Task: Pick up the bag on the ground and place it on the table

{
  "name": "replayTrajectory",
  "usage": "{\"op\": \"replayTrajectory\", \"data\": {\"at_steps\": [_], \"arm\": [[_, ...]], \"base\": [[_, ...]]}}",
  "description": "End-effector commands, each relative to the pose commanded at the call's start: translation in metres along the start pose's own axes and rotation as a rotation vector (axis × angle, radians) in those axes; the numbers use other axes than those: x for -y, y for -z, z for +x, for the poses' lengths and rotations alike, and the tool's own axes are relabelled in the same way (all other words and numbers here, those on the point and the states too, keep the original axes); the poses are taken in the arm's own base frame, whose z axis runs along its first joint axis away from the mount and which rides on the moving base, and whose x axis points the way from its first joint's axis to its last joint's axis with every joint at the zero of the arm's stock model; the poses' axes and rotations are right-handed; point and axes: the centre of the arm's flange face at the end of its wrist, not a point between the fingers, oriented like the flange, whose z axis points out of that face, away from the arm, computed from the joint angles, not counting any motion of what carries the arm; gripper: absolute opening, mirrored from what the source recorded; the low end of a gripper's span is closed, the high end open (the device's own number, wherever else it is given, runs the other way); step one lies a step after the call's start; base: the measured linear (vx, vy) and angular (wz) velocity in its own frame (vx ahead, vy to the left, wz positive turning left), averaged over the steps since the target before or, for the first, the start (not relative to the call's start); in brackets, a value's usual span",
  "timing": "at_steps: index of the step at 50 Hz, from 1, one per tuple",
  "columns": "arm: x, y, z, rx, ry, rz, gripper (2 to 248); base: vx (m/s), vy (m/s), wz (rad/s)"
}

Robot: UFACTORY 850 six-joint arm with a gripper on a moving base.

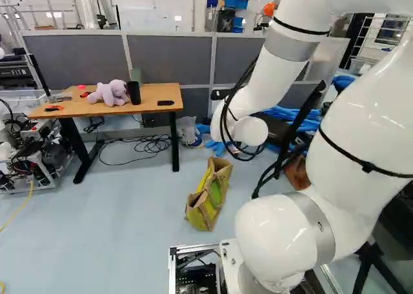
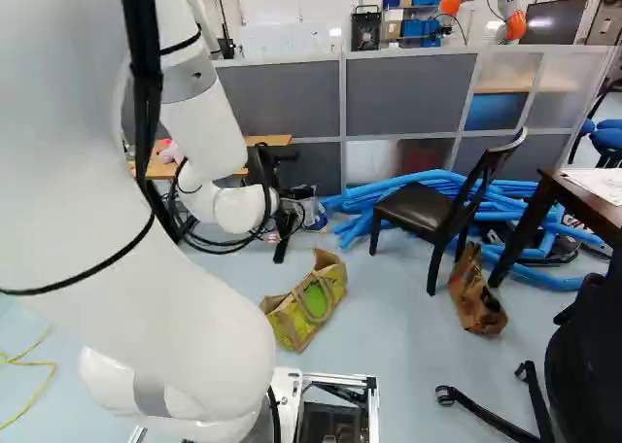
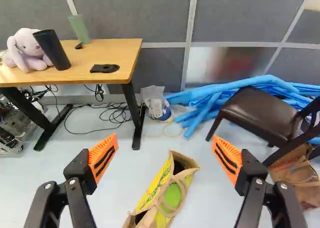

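My tool (image 2: 272, 154) stood wide open, grasping nothing.
I saw the yellow-green bag with tan handles (image 3: 171, 195) at twelve o'clock, the black-legged wooden desk (image 3: 112, 50) at ten.

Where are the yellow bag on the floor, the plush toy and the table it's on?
Yellow bag (image 3: 173, 194): wrist view, green patch on its side.
Plush toy (image 1: 114, 94): left base view, its body.
Table (image 1: 153, 95): left base view, bare wooden top.

Two large bags (image 3: 170, 195), two tabletops (image 3: 107, 48), one plush toy (image 3: 31, 50), one dining chair (image 2: 416, 208) and, seemingly, two cups (image 3: 52, 49) are seen.
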Motion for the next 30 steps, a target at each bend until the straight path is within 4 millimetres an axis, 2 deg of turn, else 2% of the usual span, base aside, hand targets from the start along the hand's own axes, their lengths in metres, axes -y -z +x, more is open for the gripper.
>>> {"op": "replayTrajectory", "data": {"at_steps": [30], "arm": [[0.002, -0.055, 0.011, 0.168, -0.061, -0.044, 247]], "base": [[0.0, 0.0, 0.0]]}}
